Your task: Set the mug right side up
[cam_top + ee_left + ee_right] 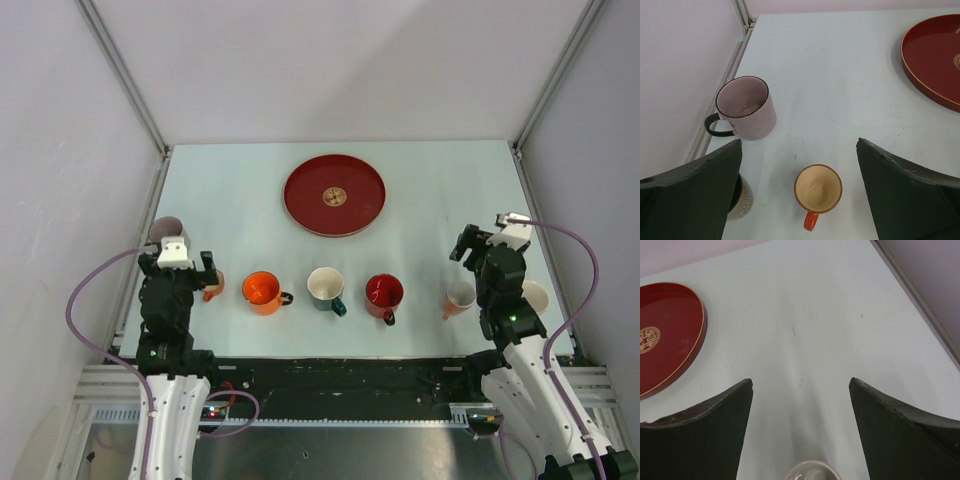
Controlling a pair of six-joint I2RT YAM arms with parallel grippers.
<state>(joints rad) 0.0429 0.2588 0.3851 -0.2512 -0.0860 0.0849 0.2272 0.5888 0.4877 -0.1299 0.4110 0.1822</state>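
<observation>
Several mugs stand in a row near the front edge, all showing open mouths: a small orange mug (213,286), an orange mug (262,291), a white and teal mug (327,287), a red mug (384,294), a peach mug (459,297) and a cream mug (536,297). My left gripper (180,272) is open and empty above the small orange mug (818,190), which sits well below my jaws (799,142). My right gripper (478,248) is open and empty (801,382); the peach mug's rim (812,472) shows just below it.
A round red tray (334,194) lies at the back centre, also in the left wrist view (932,55). A lilac mug (745,107) stands upright at the left edge. A beige mug (742,200) sits partly under my left finger. Frame rails border both sides.
</observation>
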